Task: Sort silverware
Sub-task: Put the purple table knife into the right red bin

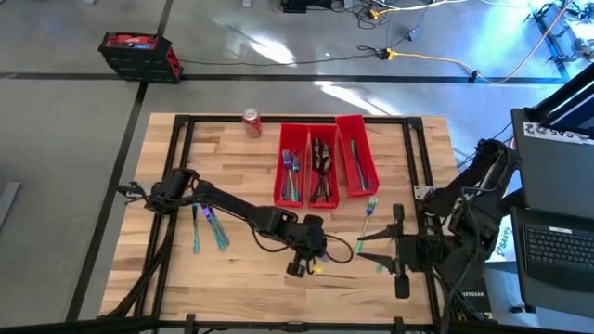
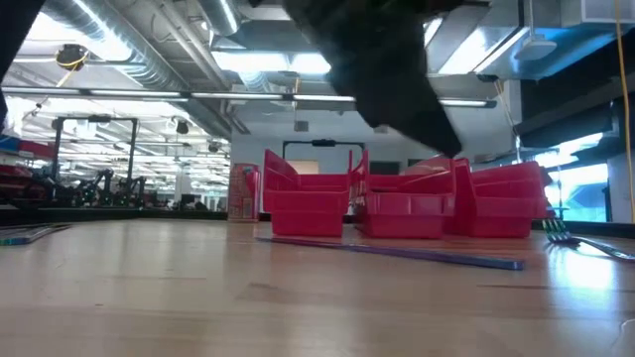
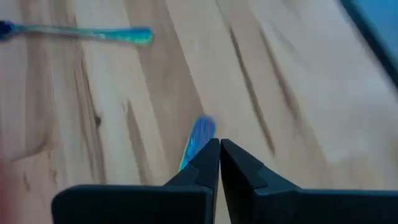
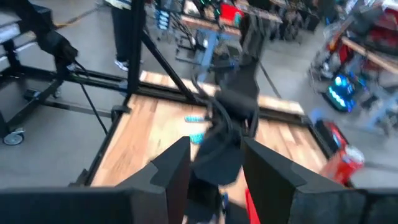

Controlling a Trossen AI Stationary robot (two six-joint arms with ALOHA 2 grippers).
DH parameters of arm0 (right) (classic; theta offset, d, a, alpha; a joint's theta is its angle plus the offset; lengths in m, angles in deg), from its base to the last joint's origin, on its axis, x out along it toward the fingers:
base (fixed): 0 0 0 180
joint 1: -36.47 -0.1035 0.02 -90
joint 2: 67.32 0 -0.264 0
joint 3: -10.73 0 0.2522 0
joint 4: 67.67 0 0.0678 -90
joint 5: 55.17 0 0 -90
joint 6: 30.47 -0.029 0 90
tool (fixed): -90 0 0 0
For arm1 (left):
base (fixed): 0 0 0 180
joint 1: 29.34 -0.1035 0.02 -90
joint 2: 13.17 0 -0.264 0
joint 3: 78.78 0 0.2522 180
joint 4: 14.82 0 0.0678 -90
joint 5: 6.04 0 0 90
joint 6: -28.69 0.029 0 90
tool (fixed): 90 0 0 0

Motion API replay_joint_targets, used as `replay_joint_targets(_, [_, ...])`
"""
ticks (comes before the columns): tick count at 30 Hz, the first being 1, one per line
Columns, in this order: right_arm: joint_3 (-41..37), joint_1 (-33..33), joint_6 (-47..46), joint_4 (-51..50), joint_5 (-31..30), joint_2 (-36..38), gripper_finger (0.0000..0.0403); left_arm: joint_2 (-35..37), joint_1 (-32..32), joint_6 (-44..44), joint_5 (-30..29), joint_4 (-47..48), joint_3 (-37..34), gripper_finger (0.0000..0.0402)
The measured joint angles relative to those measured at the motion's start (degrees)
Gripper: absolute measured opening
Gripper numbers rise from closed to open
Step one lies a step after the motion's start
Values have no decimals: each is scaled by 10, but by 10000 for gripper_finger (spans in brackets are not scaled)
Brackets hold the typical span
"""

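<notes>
My left gripper (image 1: pixel 299 267) is shut and hangs over the near middle of the table; in the low view it is a dark blur (image 2: pixel 437 124) above a long blue-purple knife (image 2: pixel 397 251) lying flat. A blue-teal piece's end (image 3: pixel 199 138) shows just past my left fingertips (image 3: pixel 219 146). Another teal piece (image 3: pixel 93 34) lies on the wood. My right gripper (image 1: pixel 364 246) stands open at the near right with nothing between its fingers (image 4: pixel 214 168). A fork (image 1: pixel 369 209) lies near it. Two teal pieces (image 1: pixel 209 227) lie at the left. My left gripper is shut. The blue-teal end (image 3: pixel 198 142) comes out from behind one finger, not from between the two. Whether the gripper touches it, I cannot tell.
Three long red bins (image 1: pixel 325 167) stand side by side at the far middle, with silverware in them. A red soda can (image 1: pixel 251 122) stands at the far edge, left of the bins. Black frame bars (image 1: pixel 176 158) run along the table's sides.
</notes>
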Motion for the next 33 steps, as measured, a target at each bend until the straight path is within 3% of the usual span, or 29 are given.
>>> replay_joint_targets(3, [-30,2,-48,4,4,-11,127,19,7,32,-2,17,-22,0])
replay_joint_targets(8, [-66,0,-146,10,6,-44,127,60,6,12,18,0,-108,0])
replay_joint_targets(17, [-128,9,-307,51,-55,-75,127,209,-22,-21,53,-230,-347,0])
replay_joint_targets(22, [-191,38,-333,174,-63,-75,127,259,-57,-37,72,-350,-461,0])
replay_joint_targets(27, [-268,90,-369,344,10,-78,144,255,-75,-13,45,-328,-483,0])
replay_joint_targets(29, [-288,109,-367,407,28,-91,168,252,-76,-6,36,-315,-483,0])
replay_joint_targets(33, [-295,131,-382,424,47,-122,236,251,-82,-6,34,-307,-483,0])
